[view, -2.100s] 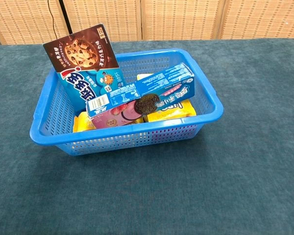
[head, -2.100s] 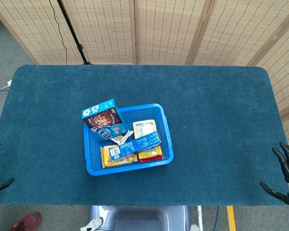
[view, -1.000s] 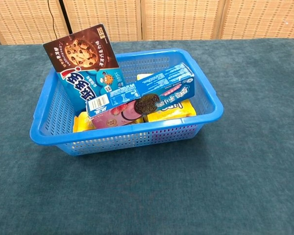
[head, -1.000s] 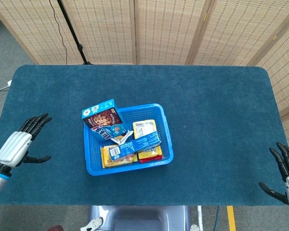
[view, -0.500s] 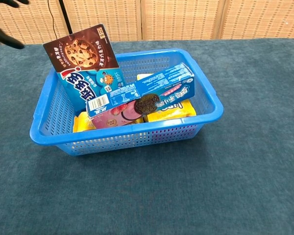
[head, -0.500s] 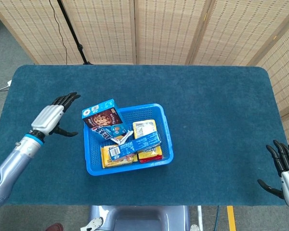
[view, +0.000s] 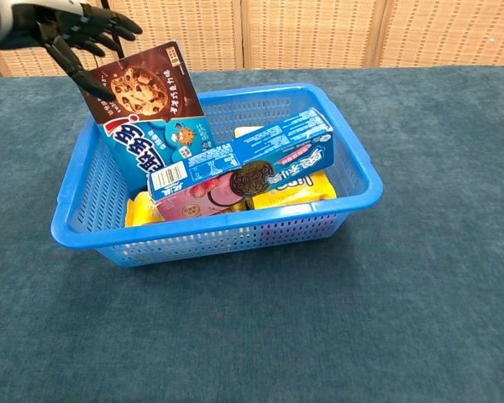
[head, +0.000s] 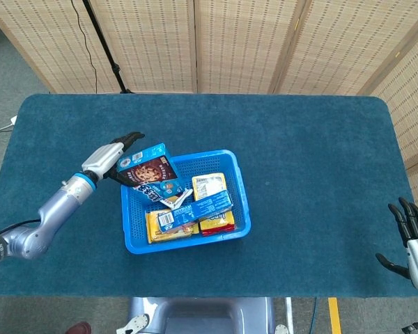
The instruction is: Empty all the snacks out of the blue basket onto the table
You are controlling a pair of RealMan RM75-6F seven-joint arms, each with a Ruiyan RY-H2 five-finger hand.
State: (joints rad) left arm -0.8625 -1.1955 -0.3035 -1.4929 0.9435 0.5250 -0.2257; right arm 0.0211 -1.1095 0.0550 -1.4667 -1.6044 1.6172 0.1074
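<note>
Snacks still fill the blue basket on the tabletop. Left robot hand has moved right up to the cookie box at the basket's back-left corner, fingers spread and empty, so a first grab looks close. Right robot hand waits far right of the basket, open too.

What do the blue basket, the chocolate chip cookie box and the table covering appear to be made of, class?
Blue basket: likely moulded plastic, with glossy slotted walls.
Cookie box: probably printed cardboard, flat-faced with crisp edges and a slight sheen.
Table covering: seemingly carpet-like fabric, matte with a fuzzy nap.
</note>
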